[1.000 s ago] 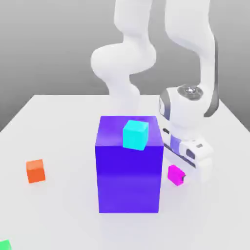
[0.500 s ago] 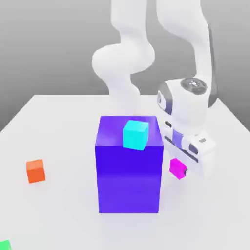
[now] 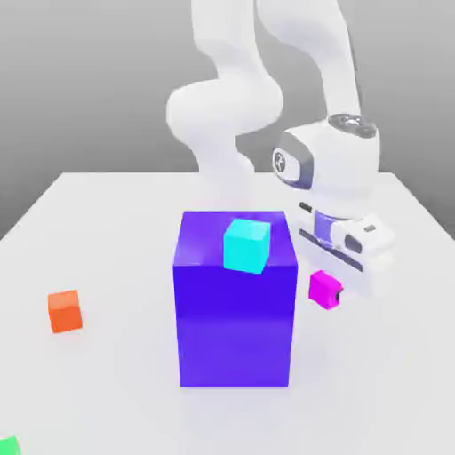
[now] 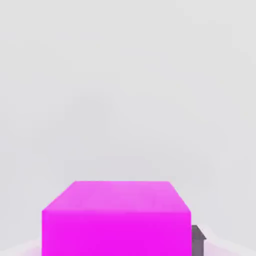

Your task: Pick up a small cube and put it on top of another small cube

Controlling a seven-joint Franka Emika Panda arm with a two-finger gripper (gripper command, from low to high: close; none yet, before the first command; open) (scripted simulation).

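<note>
The small cube (image 3: 324,290) (image 4: 117,220) is glossy magenta-pink. The big block (image 3: 235,307) is blue-purple, with a cyan cube (image 3: 246,244) on its top. At nine o'clock sits an orange cube (image 3: 65,311). A green scrap (image 3: 8,446), perhaps another cube, shows at seven o'clock. The worktop (image 3: 107,382) is plain white, the arm (image 3: 231,98) white with grey trim.

Counter (image 3: 107,391): flat white surface, matte, unmarked, edges narrowing toward rear in exterior view. Backdrop (image 3: 80,80): plain grey wall, seamless, lighter toward top, darker near counter's far edge. Lighting: soft, diffuse, from above; faint blurred shadows on counter surface. Hand view: same pale white surface (image 4: 125,75), evenly lit, featureless.
</note>
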